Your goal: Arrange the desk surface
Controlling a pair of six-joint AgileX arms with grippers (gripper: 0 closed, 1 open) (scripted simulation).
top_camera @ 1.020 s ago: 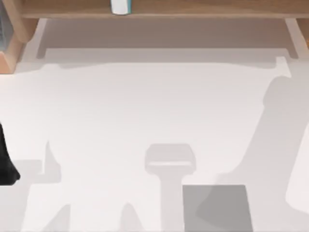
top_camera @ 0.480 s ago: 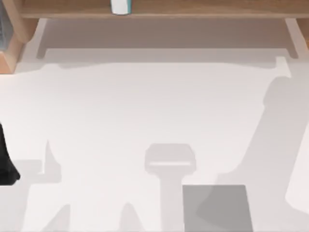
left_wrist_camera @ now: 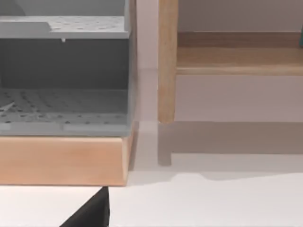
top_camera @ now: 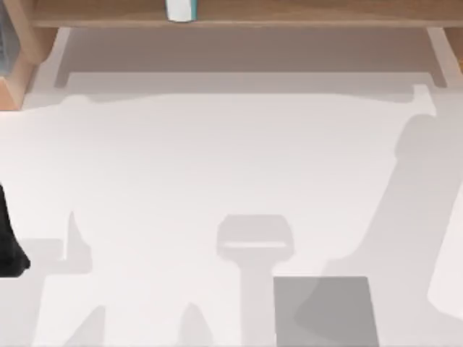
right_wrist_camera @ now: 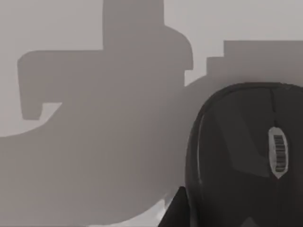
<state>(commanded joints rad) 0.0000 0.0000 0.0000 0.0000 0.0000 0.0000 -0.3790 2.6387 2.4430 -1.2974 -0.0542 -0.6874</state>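
The desk surface [top_camera: 217, 166] is a broad white tabletop crossed by grey arm shadows. A black part of my left arm [top_camera: 10, 242] shows at its left edge, and a dark corner of the left gripper [left_wrist_camera: 92, 213] hangs above the white top near the wooden block. A pale part of my right arm [top_camera: 450, 264] stands at the right edge. A black computer mouse [right_wrist_camera: 246, 156] with a scroll wheel lies on the desk close below my right gripper, with a dark piece of that gripper [right_wrist_camera: 174, 210] beside it.
A light-wood shelf board [top_camera: 289, 13] runs along the back and carries a small white and teal object [top_camera: 181, 10]. A grey pad [top_camera: 325, 312] lies front right. A grey perforated tray [left_wrist_camera: 61, 71] sits on a wooden block [left_wrist_camera: 61, 158] beside a shelf leg [left_wrist_camera: 167, 61].
Only the shadow edge at the back left of the desk has shifted slightly. No object has moved.
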